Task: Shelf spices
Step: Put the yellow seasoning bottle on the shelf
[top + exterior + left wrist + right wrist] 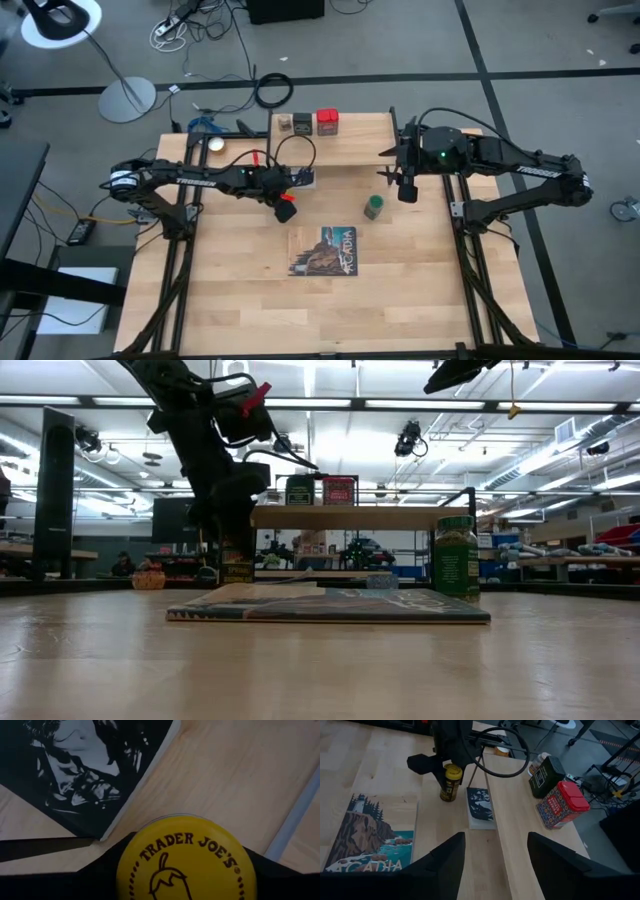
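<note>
Here we see the left gripper (451,772) with fingers clamped on the yellow-capped jar (451,782) beside the shelf (345,150) — rigid, probably light, best held under its cap — while the right gripper (406,187) hangs empty, fingers apart.

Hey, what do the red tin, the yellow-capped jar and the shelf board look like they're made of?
Red tin: likely printed metal, with a smooth, slightly glossy red lid. Yellow-capped jar: clear body, glass or plastic, cannot tell; the cap looks like painted metal or plastic with black print. Shelf board: light wood, visible grain, matte finish.
</note>
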{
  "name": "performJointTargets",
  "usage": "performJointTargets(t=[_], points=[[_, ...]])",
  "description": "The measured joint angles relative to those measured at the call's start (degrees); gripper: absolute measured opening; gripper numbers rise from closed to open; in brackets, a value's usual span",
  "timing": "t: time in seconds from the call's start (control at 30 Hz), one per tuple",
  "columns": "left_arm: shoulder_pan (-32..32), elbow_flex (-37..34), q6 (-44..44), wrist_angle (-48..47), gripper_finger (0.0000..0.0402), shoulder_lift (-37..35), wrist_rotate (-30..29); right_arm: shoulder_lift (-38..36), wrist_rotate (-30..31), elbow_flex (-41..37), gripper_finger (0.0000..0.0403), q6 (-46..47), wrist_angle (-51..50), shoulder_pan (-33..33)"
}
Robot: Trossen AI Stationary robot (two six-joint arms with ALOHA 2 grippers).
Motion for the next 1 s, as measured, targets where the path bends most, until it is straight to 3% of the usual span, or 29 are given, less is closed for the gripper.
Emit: performJointTargets(t=[0.3,0.57,0.77,1.0], points=[[-0.58,0.51,-4.13,-0.58,0.0211,-1.82,2.1,0.0,0.0,0.0,0.021,0.54,-0.08,0.0],[-2.99,8.62,-1.8,-3.76,0.0211,-5.55,0.41,0.0,0.0,0.0,0.0209,0.52,-0.13,0.0],[-1.99,21.26,5.87,-4.25,0.0211,-4.25,-2.79,0.0,0.0,0.0,0.0209,0.32,0.64,0.0],[2.93,43.11,14.95,-11.2,0.0211,6.41,-2.57,-0.02,-0.01,0.0,0.0208,0.28,2.27,0.0]])
